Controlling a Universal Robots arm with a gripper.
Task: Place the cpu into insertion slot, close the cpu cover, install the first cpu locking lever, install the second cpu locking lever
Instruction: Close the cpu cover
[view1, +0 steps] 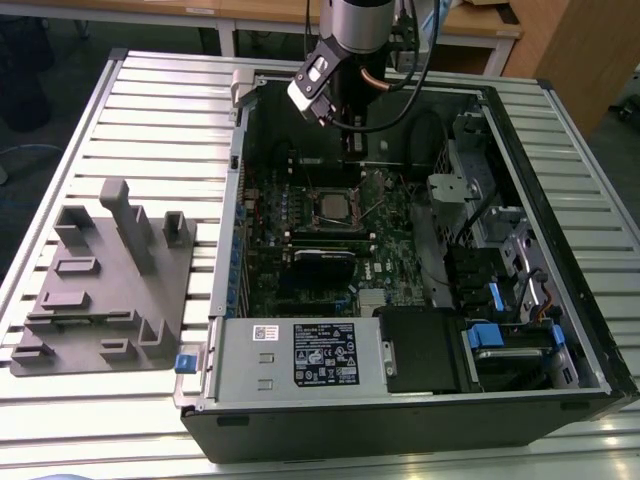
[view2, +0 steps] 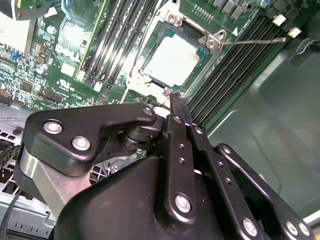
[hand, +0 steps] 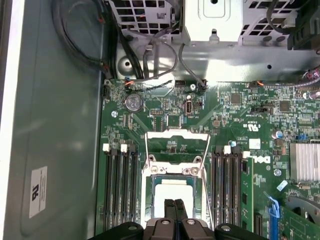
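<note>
While the case (view1: 300, 425) is lying open, the cpu (view1: 334, 206) is sitting in the slot (hand: 172, 175) near the middle of the board (view1: 390, 250), its grey top showing bare in both wrist views. Just past it the cover (hand: 176, 135) is showing as a thin frame; it is raised. Farther back, the gripper (hand: 175, 201) is hovering above the slot, its fingers (hand: 169, 210) pressed together and pinching nothing.

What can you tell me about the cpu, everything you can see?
The cpu is a flat square chip with a pale silvery-grey metal top. It lies level in the insertion slot on the green board, black memory slots on two sides. The gripper, fingers together, hangs over one edge; contact cannot be told.
</note>
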